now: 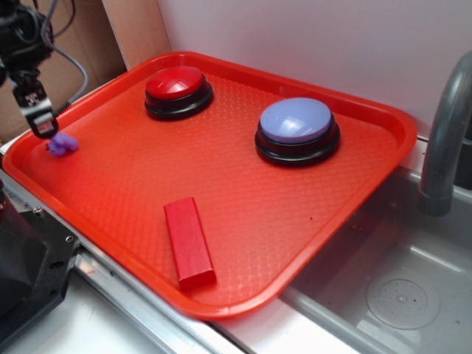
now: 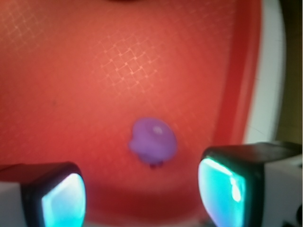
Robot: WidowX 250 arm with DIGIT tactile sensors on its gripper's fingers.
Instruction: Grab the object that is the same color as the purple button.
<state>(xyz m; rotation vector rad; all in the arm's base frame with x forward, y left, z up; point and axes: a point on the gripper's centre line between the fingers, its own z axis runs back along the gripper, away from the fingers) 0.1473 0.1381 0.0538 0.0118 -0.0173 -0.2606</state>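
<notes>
White wall fills the upper right of the exterior view, brown cardboard (image 1: 88,33) the upper left, and a steel sink (image 1: 383,295) with a grey faucet (image 1: 442,140) takes the right and lower right. Across the middle I see a red tray (image 1: 258,221) with a raised rim. It holds four things: a red button (image 1: 178,90) on a black base near the upper left, the purple button (image 1: 297,129) to its right, a red block (image 1: 189,242) lying flat toward the lower edge, and the purple toy piece (image 1: 62,144) at the far left, just inside the rim.

My hand (image 1: 43,127) hangs at the left of the frame directly over that piece, its tip just above or touching it; I cannot tell which from here. In the wrist view the fingers (image 2: 57,196) stand spread at the lower left and lower right corners, and the purple toy piece (image 2: 154,142) sits on the tray floor between them, a little above them in the frame and closer to the right one. Neither finger touches it.

The tray's rim (image 2: 236,94) runs down the right side of the wrist view, near the right finger. Open tray floor stretches across the upper and left parts of that frame, and in the exterior view the middle of the tray lies bare between the buttons and the block.
</notes>
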